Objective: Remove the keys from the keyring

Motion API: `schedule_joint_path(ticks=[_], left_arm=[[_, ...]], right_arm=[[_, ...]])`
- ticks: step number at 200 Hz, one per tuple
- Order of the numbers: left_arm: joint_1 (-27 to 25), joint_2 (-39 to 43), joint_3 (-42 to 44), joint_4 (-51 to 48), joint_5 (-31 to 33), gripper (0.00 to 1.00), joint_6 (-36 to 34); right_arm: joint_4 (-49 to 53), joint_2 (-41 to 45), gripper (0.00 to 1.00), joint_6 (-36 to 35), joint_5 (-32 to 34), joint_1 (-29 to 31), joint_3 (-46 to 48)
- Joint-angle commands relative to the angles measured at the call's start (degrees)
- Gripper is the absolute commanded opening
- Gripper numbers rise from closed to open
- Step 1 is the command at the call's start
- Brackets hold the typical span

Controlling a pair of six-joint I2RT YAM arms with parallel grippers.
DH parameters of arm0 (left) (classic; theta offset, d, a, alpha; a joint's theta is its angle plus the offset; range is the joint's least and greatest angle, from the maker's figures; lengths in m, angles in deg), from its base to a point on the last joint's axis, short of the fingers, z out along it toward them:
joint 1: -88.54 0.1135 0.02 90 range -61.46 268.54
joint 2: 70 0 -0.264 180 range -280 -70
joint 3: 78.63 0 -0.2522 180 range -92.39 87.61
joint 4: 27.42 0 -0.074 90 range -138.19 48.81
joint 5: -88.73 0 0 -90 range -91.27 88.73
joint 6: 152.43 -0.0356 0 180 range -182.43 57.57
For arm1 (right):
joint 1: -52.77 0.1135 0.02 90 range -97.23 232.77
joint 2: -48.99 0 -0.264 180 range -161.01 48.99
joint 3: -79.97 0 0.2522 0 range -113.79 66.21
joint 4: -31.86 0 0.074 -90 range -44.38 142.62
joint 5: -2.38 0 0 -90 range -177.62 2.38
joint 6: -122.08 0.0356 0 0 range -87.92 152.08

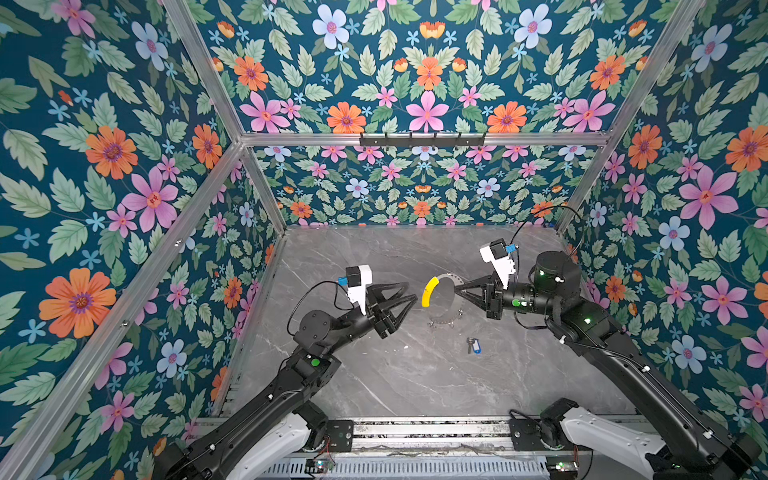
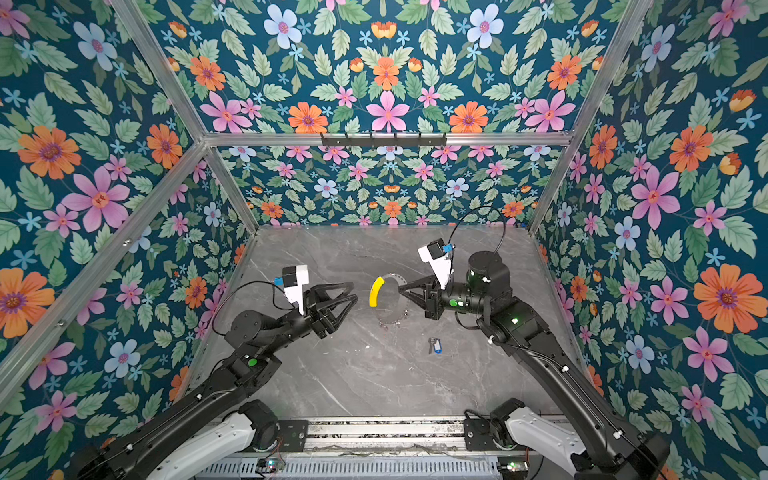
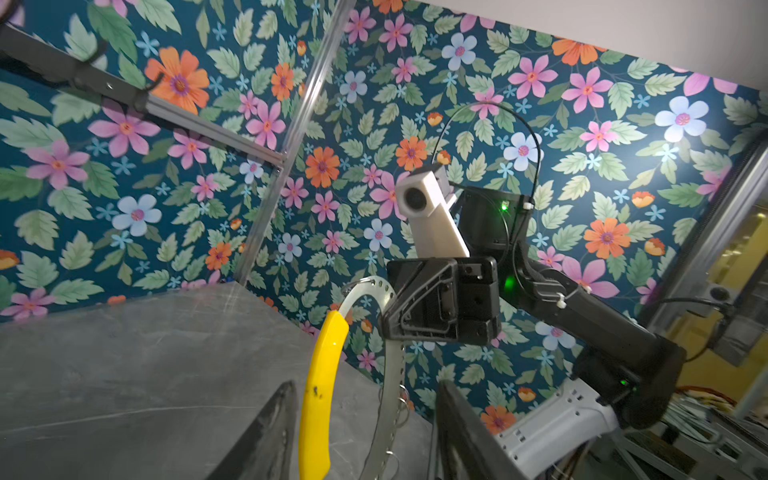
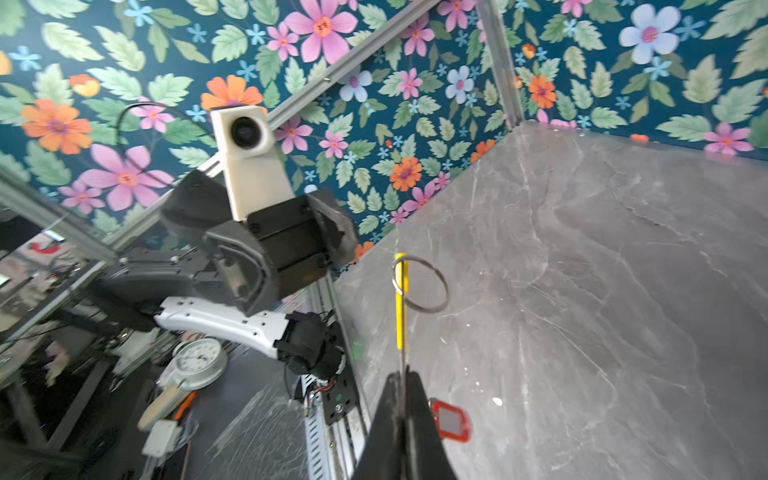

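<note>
The keyring (image 1: 448, 275), a flat grey hoop with a yellow arc (image 1: 430, 291), stands on edge above the table in both top views. My right gripper (image 1: 457, 289) is shut on its right rim. The right wrist view shows the hoop edge-on (image 4: 400, 299) running into the shut right gripper (image 4: 401, 374), with a split ring (image 4: 422, 284) on it. A red-tagged key (image 4: 451, 419) hangs beside the fingers. My left gripper (image 1: 412, 291) stands open just left of the yellow arc, not touching it. The blue-tagged key (image 1: 473, 345) lies loose on the table.
The grey marble table (image 1: 395, 382) is walled by flowered panels on three sides. A black hook rail (image 1: 422, 139) runs along the back frame. More small split rings (image 1: 442, 322) hang from the hoop's lower edge.
</note>
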Motion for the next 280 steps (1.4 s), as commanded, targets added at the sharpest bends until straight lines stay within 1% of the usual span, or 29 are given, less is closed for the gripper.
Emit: schedule_joint_path(ticks=[1,29,69,93,116,134,141,147,150,172,176,185,200,214,242,258,280], left_arm=[[0.4,-1.4,-1.2,-1.2,-5.7,0.56,2.1],[0.4,-3.5,-1.9,1.6,-9.3,0.55,3.8],[0.4,-7.1,-2.4,9.0,-15.0,0.43,8.3],[0.4,-9.0,-2.7,12.7,-17.4,0.3,10.8],[0.5,-10.1,-2.7,15.6,-18.0,0.16,12.8],[0.5,-10.7,-2.8,16.8,-17.9,0.03,13.3],[0.4,-10.7,-2.8,17.1,-17.6,0.0,13.3],[0.5,-10.6,-2.8,17.3,-16.9,0.0,13.3],[0.4,-10.6,-2.7,17.4,-16.4,0.0,13.2],[0.4,-9.6,-2.6,15.2,-11.7,0.0,11.8],[0.5,-9.4,-2.5,14.8,-10.7,0.0,11.5],[0.4,-8.9,-2.7,12.7,-8.1,0.0,10.4],[0.2,-8.1,-3.2,8.2,-2.6,0.0,8.1],[-0.1,-7.6,-3.1,6.5,2.4,0.0,6.8],[-1.8,-8.1,-4.2,3.5,11.8,0.0,4.3],[-3.0,-8.8,-5.6,0.3,17.3,0.0,2.6],[-4.2,-9.9,-6.2,-0.1,22.7,0.0,2.2]], right_arm=[[-1.9,-0.3,0.0,0.3,-8.6,-0.1,-0.8],[-3.3,-0.9,0.0,1.1,-9.7,-0.2,-1.1],[-3.9,-2.9,0.0,1.7,-8.9,-0.1,-2.3],[-3.8,-4.0,0.0,1.5,-8.2,-0.1,-3.0],[-3.6,-5.1,0.0,1.5,-6.8,-0.2,-3.6],[-3.4,-5.7,0.0,1.4,-5.8,-0.1,-4.1],[-3.2,-5.9,0.0,1.5,-4.9,-0.1,-4.2],[-3.0,-5.8,0.0,1.6,-3.8,-0.2,-4.2],[-2.8,-5.7,0.02,1.6,-3.2,-0.1,-4.2],[-2.6,-4.1,0.41,1.9,2.2,-0.1,-3.3],[-2.8,-3.6,0.46,2.2,3.0,-0.1,-2.9],[-3.3,-2.2,0.53,2.5,5.1,-0.2,-2.0],[-4.4,0.4,0.57,3.2,9.1,-0.1,0.1],[-5.6,2.9,0.59,4.4,12.6,-0.1,2.0],[-6.3,6.1,0.59,5.5,15.5,0.6,5.4],[-6.6,7.2,0.59,5.4,18.9,2.9,7.7],[-7.7,7.7,0.59,4.5,24.9,7.4,11.0]])
